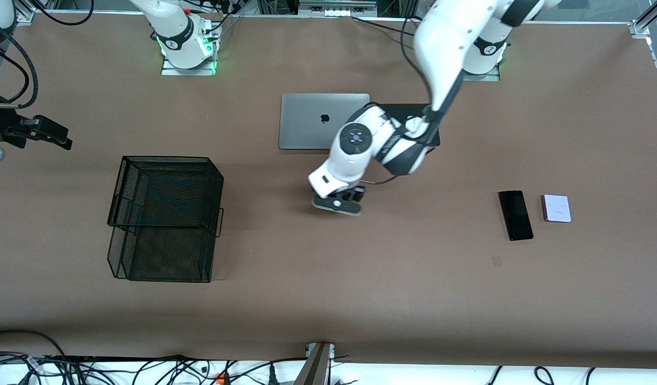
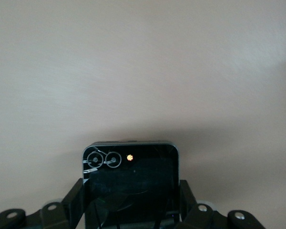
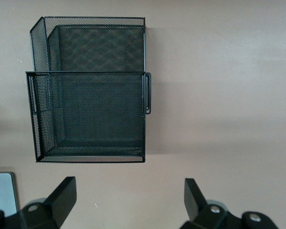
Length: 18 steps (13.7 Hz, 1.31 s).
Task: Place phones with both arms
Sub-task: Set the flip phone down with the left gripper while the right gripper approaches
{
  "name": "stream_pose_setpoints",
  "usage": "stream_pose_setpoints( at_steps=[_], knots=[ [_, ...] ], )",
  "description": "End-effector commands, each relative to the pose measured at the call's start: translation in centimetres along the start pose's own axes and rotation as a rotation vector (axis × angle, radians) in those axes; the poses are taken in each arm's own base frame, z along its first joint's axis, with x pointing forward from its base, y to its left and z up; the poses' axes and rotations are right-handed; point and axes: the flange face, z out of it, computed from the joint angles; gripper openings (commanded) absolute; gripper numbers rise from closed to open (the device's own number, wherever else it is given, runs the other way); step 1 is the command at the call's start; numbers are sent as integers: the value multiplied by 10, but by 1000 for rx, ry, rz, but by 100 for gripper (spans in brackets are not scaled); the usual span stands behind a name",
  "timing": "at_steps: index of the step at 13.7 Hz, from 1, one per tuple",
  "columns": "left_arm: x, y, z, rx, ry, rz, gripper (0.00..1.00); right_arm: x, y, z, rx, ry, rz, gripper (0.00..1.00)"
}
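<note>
The left end effector (image 1: 336, 205) hangs over bare table (image 1: 392, 278), nearer the front camera than the laptop (image 1: 323, 121), and is clamped on the small black phone (image 2: 130, 183). In the left wrist view the two fingers (image 2: 76, 200) press the phone's side edges, leaving its lens end jutting out free; my guess is that this grip keeps the flat face level and leaves the free end able to go into a compartment first.

The basket (image 1: 165, 216), a black wire one in two tiers, stands toward the right arm's end of the table from the laptop and looks the likely goal. Its rims stand up well above the table, so the phone would have to go over them and down. Between the left end effector and the basket the table is bare.

The right end effector (image 3: 128, 200) waits with its fingers wide apart and nothing between them; its wrist view looks down on the basket, and in the front view it (image 1: 53, 133) sits near the table's edge at that arm's end.

The long black phone (image 1: 515, 215) and the white phone (image 1: 556, 208) lie flat, just beside each other but apart, toward the left arm's end from the laptop, with open room all round
</note>
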Motion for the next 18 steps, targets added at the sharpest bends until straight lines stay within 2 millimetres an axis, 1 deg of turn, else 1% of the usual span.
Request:
stream_pose_setpoints(
  at_steps=[1, 2, 3, 4, 5, 7, 8, 10, 11, 12, 13, 14, 15, 16, 17, 18],
  knots=[
    [-2, 14, 25, -19, 31, 1, 53, -2, -1, -4, 5, 10, 9, 100],
    [0, 14, 22, -23, 35, 2, 100, -1, 1, -4, 4, 12, 10, 100],
    [6, 7, 14, -22, 41, -9, 100, -2, 1, -5, 4, 12, 12, 100],
    [9, 7, 0, -22, 44, -15, 100, -2, 2, -6, 4, 13, 12, 100],
    [13, 2, -14, -3, 21, -24, 100, -3, 2, -6, 4, 12, 13, 100],
    [33, -30, -62, 52, -43, -67, 100, -2, 2, -5, 4, 10, 12, 100],
    [44, -52, -90, 69, -60, -100, 100, -2, 1, -5, 4, 9, 10, 100],
    [67, -119, -144, 108, -109, -188, 100, 1, -7, 0, 8, 6, -2, 100],
    [73, -148, -165, 125, -136, -225, 100, 2, -23, 0, 25, 5, -23, 100],
    [79, -183, -182, 135, -161, -275, 100, 2, -50, -1, 39, 8, -42, 100],
    [82, -221, -199, 150, -190, -305, 100, 2, -83, 2, 33, 4, -5, 100],
    [80, -255, -208, 159, -251, -259, 100, 2, -116, 6, 39, 8, 43, 100],
    [78, -289, -215, 179, -290, -219, 100, -1, -163, 12, 37, 13, 59, 100],
    [77, -334, -229, 229, -291, -195, 100, -5, -214, 20, 36, 16, 73, 100],
    [74, -367, -237, 266, -297, -151, 100, -9, -261, 29, 36, 20, 109, 100],
    [68, -392, -238, 284, -313, -121, 100, -13, -306, 39, 41, 24, 145, 100]
  ],
)
